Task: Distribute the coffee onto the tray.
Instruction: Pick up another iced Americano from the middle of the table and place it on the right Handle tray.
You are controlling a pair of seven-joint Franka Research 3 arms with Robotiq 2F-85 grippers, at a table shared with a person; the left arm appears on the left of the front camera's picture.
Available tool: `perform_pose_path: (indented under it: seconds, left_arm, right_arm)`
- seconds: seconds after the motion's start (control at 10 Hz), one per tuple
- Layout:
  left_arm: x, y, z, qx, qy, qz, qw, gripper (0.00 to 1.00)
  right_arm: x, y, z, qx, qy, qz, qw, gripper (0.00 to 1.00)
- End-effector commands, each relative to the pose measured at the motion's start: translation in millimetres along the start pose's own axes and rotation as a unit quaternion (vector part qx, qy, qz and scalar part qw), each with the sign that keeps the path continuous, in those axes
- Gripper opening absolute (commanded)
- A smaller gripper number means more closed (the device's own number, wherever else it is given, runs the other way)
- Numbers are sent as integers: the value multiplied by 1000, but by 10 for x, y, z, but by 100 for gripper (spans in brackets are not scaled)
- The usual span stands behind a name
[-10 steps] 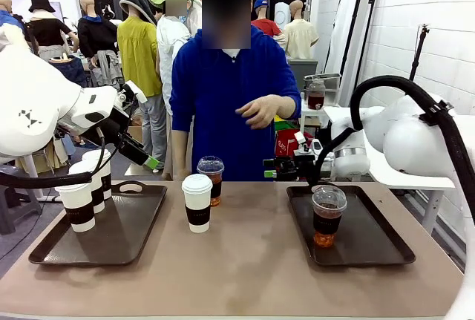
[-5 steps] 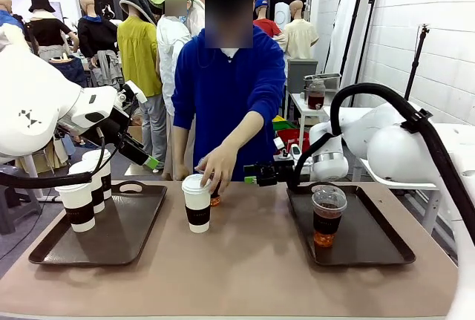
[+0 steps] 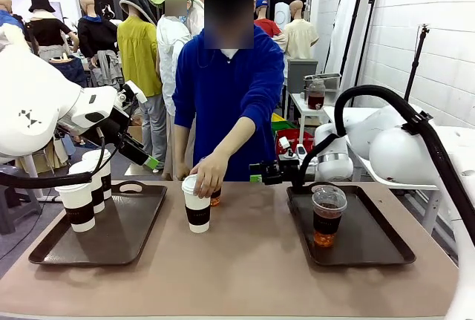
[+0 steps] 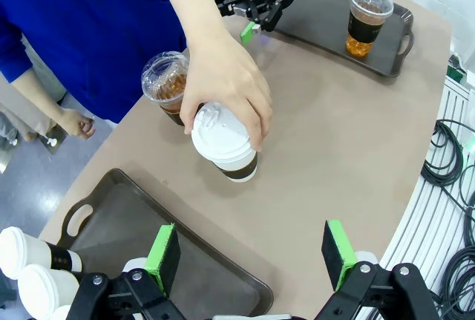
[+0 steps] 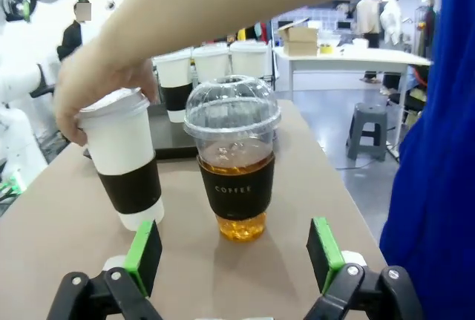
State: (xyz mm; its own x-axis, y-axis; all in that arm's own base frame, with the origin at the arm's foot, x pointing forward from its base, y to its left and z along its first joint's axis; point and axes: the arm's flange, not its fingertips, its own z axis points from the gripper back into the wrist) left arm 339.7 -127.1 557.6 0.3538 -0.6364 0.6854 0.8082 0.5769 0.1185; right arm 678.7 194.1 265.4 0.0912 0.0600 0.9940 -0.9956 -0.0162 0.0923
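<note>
A person's hand (image 3: 210, 174) grips the lid of a white sleeved coffee cup (image 3: 197, 211) at the table's centre. The hand partly hides a clear dome-lidded cup (image 3: 215, 199) of amber drink just behind it. My right gripper (image 3: 260, 174) hovers open to the right of that clear cup (image 5: 237, 164), which stands upright a little beyond my fingers with the white cup (image 5: 126, 168) beside it. Another clear cup (image 3: 328, 216) stands on the right tray (image 3: 371, 249). Three white cups (image 3: 80, 205) stand on the left tray (image 3: 126, 234). My left gripper (image 3: 145, 158) hangs open above that tray, empty (image 4: 250, 249).
The person in a blue top (image 3: 223, 90) stands at the far edge, one arm reaching over the table. Cables (image 4: 449, 164) lie off the table's side. Bare tabletop (image 3: 245, 275) stretches between the two trays toward the near edge.
The person's hand has come down from chest height onto the centre white cup's lid. My right gripper has moved left from the right tray's corner toward the centre clear cup. The left arm is still.
</note>
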Motion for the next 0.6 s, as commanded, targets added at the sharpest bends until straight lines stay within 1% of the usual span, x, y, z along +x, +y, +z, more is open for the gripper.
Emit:
perform_pose_path:
  seconds: [0.0,0.3,0.5]
  left_arm:
    - [-8,9,1,-1,-1,1,1000,100]
    - [-8,9,1,-1,-1,1,1000,100]
    - [-8,9,1,-1,-1,1,1000,100]
  right_arm:
    - [-13,108,240,-10,-7,1,1000,100]
    - [-120,189,622,-7,-15,-3,1000,100]
    - [-169,231,784,4,-6,3,1000,100]
